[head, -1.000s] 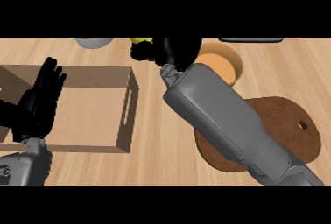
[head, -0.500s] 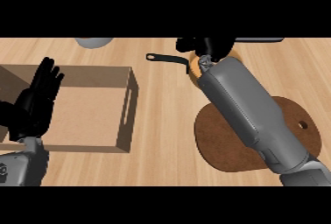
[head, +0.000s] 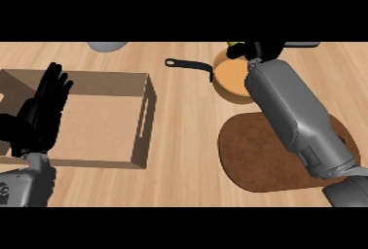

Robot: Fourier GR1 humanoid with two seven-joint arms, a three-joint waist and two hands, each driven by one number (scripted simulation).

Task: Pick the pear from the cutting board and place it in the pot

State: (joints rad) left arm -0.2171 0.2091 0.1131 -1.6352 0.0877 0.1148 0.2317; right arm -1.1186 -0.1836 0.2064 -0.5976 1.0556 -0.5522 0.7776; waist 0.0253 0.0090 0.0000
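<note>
Pear (head: 231,44): only a yellow-green sliver shows, held over the pot's far rim.
Right hand (head: 259,49): fingers curled round the pear.
Pot (head: 229,78): orange inside, black handle, beyond the round brown cutting board (head: 259,160).
Left hand (head: 42,114): fingers straight, resting at the view's left.

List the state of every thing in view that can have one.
pear: held, mostly hidden, above the pot's far rim
right robot hand: curled round the pear
left robot hand: open, resting at the view's left
pot: upright, no lid, nothing seen inside
cutting board: flat, bare where seen, partly under the right forearm
wooden box: open-topped, nothing seen inside
</note>
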